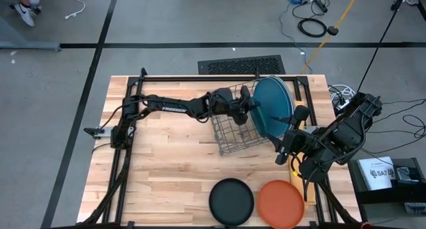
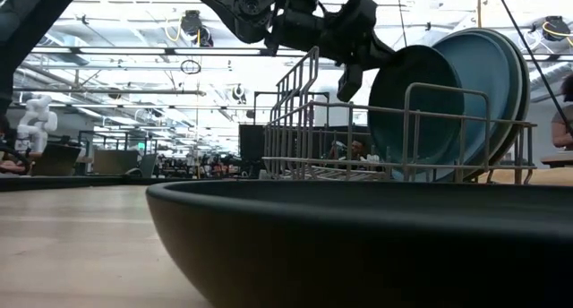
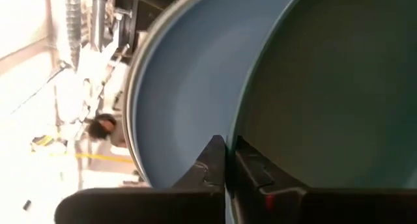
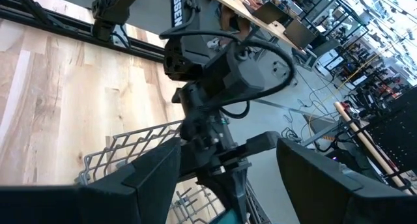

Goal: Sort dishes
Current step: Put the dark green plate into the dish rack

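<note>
The left gripper [image 1: 253,106] was over the wire rack [image 1: 234,132], near the middle of the table's far edge, its fingers [image 3: 215,160] pinched together on the rim of the dark teal plate [image 2: 416,106]. That plate stood on edge at the rack's right end, leaning against larger blue plates [image 1: 273,102] behind it. In the left wrist view the teal plate filled much of the picture, with a pale blue plate [image 3: 186,87] directly behind it. In the low view the teal plate sat in front of two larger rims, all tilted the same way inside the rack's wire posts.

The right gripper [image 1: 287,144] hovered just off the rack's right side, toward the table's right edge, with its jaws spread wide and nothing between them. Its wrist view looked past its own two fingers at the left arm's wrist above the rack's wires.

The wooden table [image 1: 166,162] carried two more plates at its near edge: a black plate [image 1: 231,200] lying flat near the middle of that edge, and an orange plate [image 1: 281,200] flat just beside it toward the near right corner. The two were very close, and whether they touched could not be told. The black plate's rim filled the foreground of the low view.
</note>
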Robot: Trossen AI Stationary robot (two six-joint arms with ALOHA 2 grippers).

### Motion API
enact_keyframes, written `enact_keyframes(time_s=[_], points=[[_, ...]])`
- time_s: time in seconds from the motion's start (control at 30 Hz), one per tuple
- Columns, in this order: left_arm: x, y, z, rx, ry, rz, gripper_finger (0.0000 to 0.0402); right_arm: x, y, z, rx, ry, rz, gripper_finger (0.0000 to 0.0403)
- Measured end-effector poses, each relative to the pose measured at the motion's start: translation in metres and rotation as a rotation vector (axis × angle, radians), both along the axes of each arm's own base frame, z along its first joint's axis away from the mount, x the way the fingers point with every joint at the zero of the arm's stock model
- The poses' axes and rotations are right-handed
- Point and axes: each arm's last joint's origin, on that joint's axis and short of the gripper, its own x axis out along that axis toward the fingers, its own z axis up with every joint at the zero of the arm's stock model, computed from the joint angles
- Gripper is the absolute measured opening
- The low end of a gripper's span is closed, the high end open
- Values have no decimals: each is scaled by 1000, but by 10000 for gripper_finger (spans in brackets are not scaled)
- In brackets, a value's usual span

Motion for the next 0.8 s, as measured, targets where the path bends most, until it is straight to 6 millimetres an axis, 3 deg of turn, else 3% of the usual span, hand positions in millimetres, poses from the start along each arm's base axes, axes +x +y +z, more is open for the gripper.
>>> enact_keyframes(time_s=[0.37,0.8], points=[[-3,23,-10,-47,41,-3,23,0,0,0,-5,-3,-3,247],[0,22,-8,-36,-13,-57,4,0,0,0,1,-7,-2,247]])
